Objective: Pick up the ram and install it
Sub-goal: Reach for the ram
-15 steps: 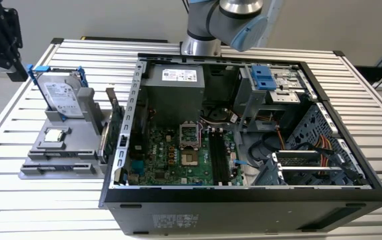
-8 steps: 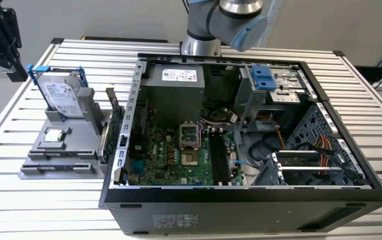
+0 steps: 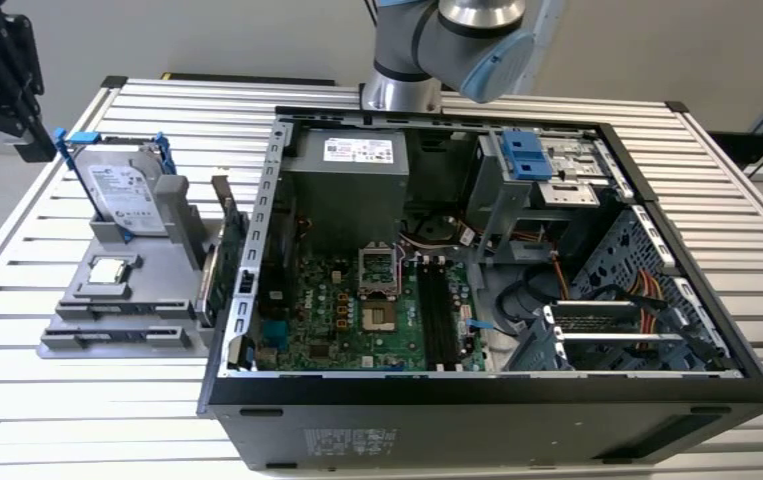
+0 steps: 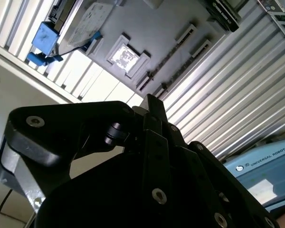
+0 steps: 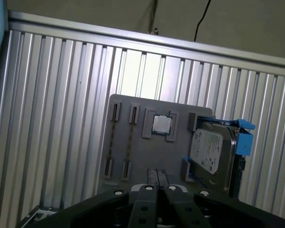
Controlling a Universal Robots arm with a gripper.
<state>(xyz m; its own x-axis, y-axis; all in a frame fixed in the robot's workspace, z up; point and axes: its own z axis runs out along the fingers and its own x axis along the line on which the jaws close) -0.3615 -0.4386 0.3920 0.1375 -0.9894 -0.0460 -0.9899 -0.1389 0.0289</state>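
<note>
Black claw (image 5: 157,174) hangs near the grey slotted tray (image 5: 149,152), its 2 fingers pressed together with nothing between them. In the exterior view it's cut off at the frame's corner. The long, narrow dark ram stands edge-on in the tray's slotted holders.

The tool (image 3: 34,145) hangs at the exterior view's upper left, its fingers (image 5: 153,178) seemingly pressed together.

Ribbed metal table (image 3: 88,420), matt plastic tray (image 3: 101,335)
</note>
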